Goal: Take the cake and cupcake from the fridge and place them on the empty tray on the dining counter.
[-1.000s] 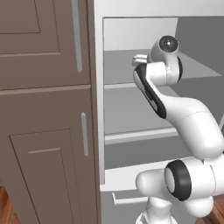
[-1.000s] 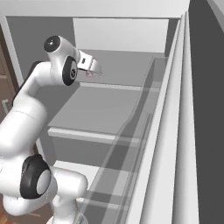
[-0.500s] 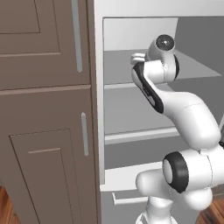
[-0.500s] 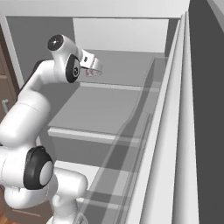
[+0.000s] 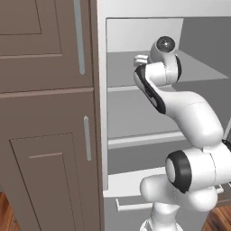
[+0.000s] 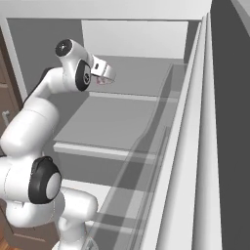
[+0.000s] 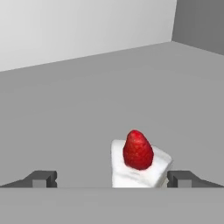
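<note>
The cake [image 7: 139,164], a small white wedge with a red berry on top, stands on a pale grey upper shelf [image 7: 87,109] of the fridge [image 5: 135,113]. My gripper [image 7: 112,179] is open, its two dark fingertips [image 7: 41,178] either side of the cake. The cake sits nearer the right tip and touches neither. In the right base view the gripper [image 6: 106,77] hangs low over that upper shelf, with a reddish speck of the cake just under it. The cupcake, the tray and the dining counter are out of view.
Brown wood cabinets [image 5: 45,113] with bar handles stand left of the fridge opening. The open fridge door with clear bins [image 6: 161,146] runs along the right. A second shelf [image 6: 107,122] lies below, and the shelf's back wall [image 7: 87,26] is well behind the cake.
The hand has reached further in over the upper shelf, toward the fridge's back. The jaws have stayed open.
</note>
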You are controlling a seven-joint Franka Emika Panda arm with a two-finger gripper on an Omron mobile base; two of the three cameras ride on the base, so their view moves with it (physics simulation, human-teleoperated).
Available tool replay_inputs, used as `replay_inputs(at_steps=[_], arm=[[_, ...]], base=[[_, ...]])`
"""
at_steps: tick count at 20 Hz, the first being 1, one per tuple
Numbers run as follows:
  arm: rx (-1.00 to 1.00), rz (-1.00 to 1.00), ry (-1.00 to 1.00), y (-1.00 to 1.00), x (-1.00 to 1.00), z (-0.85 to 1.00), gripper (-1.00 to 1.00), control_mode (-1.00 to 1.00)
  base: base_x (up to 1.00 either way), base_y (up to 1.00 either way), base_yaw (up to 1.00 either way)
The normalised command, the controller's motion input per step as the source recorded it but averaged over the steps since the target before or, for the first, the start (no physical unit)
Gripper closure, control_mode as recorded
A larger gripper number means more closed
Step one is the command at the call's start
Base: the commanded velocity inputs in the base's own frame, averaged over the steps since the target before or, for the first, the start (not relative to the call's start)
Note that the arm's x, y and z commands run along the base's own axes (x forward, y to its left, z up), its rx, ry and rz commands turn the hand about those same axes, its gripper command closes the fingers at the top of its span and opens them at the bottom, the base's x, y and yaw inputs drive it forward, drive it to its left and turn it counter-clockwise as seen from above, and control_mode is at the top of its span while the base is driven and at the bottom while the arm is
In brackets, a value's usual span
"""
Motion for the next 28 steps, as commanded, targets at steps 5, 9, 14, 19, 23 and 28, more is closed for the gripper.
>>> replay_inputs(at_steps=[5, 9, 14, 19, 23, 28], arm=[[0.00, -0.06, 0.01, -0.13, 0.06, -0.18, -1.00, -1.00], [0.00, -0.04, 0.00, -0.24, 0.13, -0.15, -1.00, -1.00], [0.00, 0.00, 0.00, -0.27, 0.24, -0.13, -1.00, -1.00], [0.00, 0.00, 0.00, -0.21, 0.27, -0.18, 1.00, -1.00], [0.00, 0.00, 0.00, -0.28, 0.25, -0.22, 1.00, -1.00], [0.00, 0.00, 0.00, -0.28, 0.20, -0.23, 1.00, -1.00]], base=[[0.00, 0.00, 0.00], [0.00, 0.00, 0.00], [0.00, 0.00, 0.00], [0.00, 0.00, 0.00], [0.00, 0.00, 0.00], [0.00, 0.00, 0.00]])
